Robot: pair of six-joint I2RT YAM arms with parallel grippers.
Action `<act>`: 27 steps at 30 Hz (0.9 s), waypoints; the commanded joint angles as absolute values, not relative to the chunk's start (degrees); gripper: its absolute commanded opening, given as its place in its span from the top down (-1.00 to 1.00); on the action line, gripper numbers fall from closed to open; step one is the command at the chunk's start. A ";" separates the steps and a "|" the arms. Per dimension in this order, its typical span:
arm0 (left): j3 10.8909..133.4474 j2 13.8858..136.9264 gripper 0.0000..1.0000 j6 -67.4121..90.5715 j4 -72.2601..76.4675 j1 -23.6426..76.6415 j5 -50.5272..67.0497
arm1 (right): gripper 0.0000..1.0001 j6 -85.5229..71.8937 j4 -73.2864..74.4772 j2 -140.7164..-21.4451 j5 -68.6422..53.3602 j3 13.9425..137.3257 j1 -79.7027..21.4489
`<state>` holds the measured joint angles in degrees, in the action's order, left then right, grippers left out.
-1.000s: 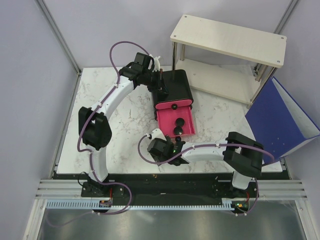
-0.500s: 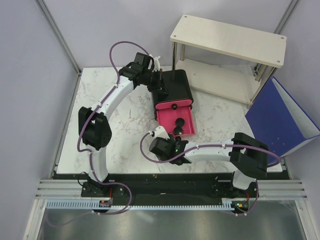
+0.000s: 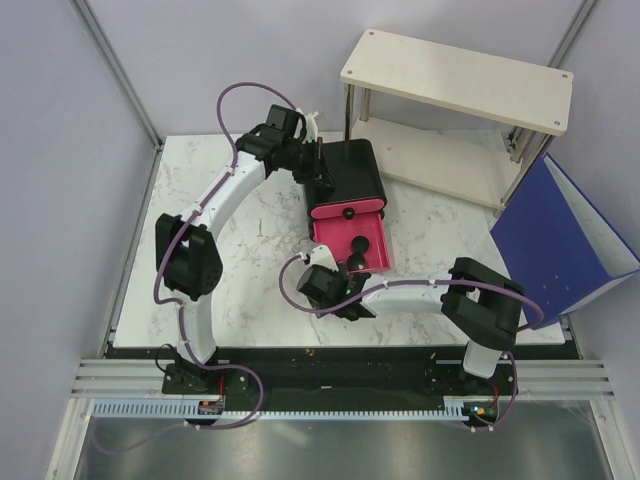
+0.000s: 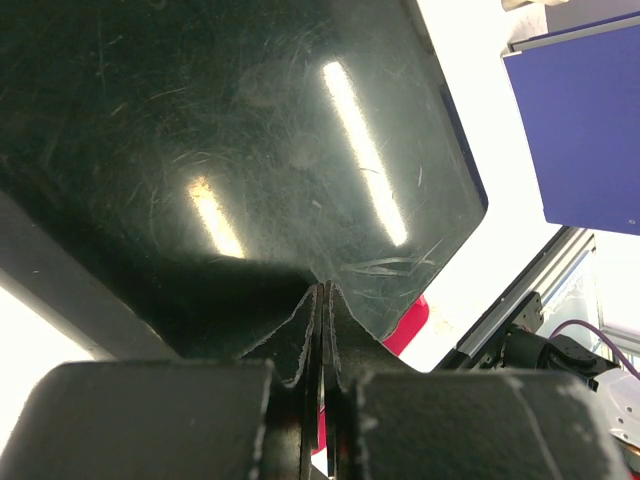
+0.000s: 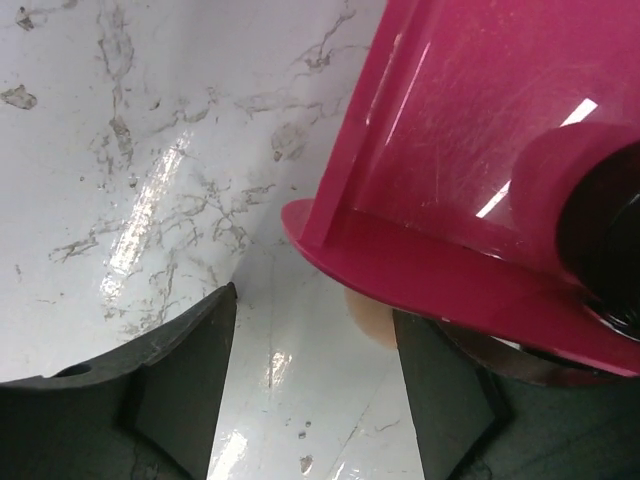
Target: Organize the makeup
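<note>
The black box (image 3: 352, 172) stands mid-table with its pink drawer (image 3: 372, 236) pulled open toward me. Two small black round jars (image 3: 357, 243) lie in the drawer; one shows in the right wrist view (image 5: 612, 235). My left gripper (image 3: 320, 178) is shut and empty, its tips (image 4: 324, 292) pressed against the box's glossy black top (image 4: 250, 130). My right gripper (image 3: 333, 276) is open and empty (image 5: 312, 312) at the drawer's front left corner (image 5: 430, 262), low over the table. A peach disc (image 5: 367, 316) peeks out from under the drawer's front lip, by the right finger. Other makeup is out of view.
A white two-tier shelf (image 3: 458, 78) stands at the back right. A blue binder (image 3: 565, 232) leans at the right edge and shows in the left wrist view (image 4: 590, 120). Bare marble table (image 3: 255, 240) lies left of the box.
My right gripper has moved slightly forward at the drawer's front left corner. The left gripper stays on the box.
</note>
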<state>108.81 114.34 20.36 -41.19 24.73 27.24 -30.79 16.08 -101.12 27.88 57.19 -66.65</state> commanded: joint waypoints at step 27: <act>104.41 118.74 0.96 15.38 -54.23 23.91 18.81 | 1.00 -22.24 18.10 -102.05 4.48 60.73 -67.15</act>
<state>108.38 113.93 20.10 -41.21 24.45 27.20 -22.68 11.77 -103.15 5.78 59.64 -66.19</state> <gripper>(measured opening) 0.023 0.007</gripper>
